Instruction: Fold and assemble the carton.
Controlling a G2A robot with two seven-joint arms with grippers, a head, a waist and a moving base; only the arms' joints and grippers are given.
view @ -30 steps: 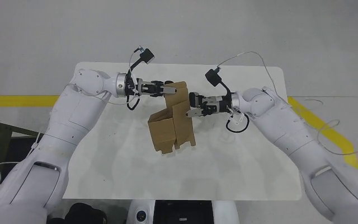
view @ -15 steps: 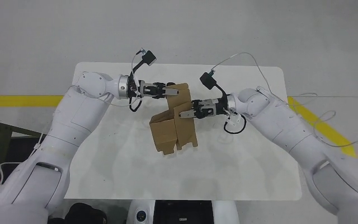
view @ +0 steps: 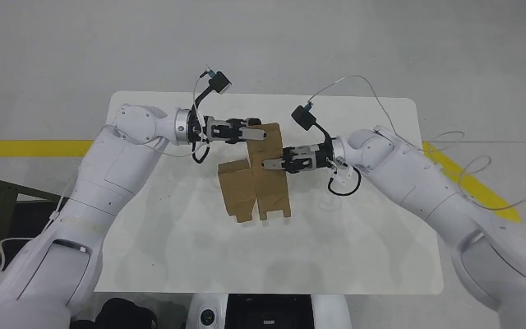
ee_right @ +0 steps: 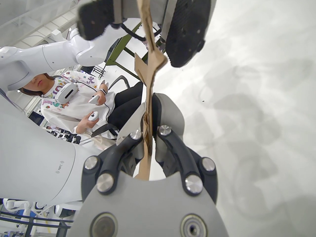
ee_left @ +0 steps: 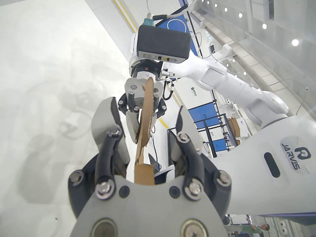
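Note:
A brown cardboard carton [view: 255,187], partly folded open, is held in the air above the middle of the white table [view: 164,238]. My left gripper [view: 261,132] is at the carton's far upper flap. In the left wrist view it [ee_left: 147,104] is open, and the flap's thin edge [ee_left: 144,124] runs between its fingers without being pinched. My right gripper [view: 267,164] comes in from the right and is shut on the same cardboard panel [ee_right: 148,57], as the right wrist view [ee_right: 149,114] shows. There the left gripper's black pads [ee_right: 188,23] stand apart on either side of the edge.
The table has bare room on every side of the carton, most of it toward the near edge [view: 271,289]. A yellow floor line [view: 41,148] runs past both ends of the table.
My right gripper has closed on the carton's panel. The left gripper has slid slightly right along the upper flap. The carton has shifted and straightened a little.

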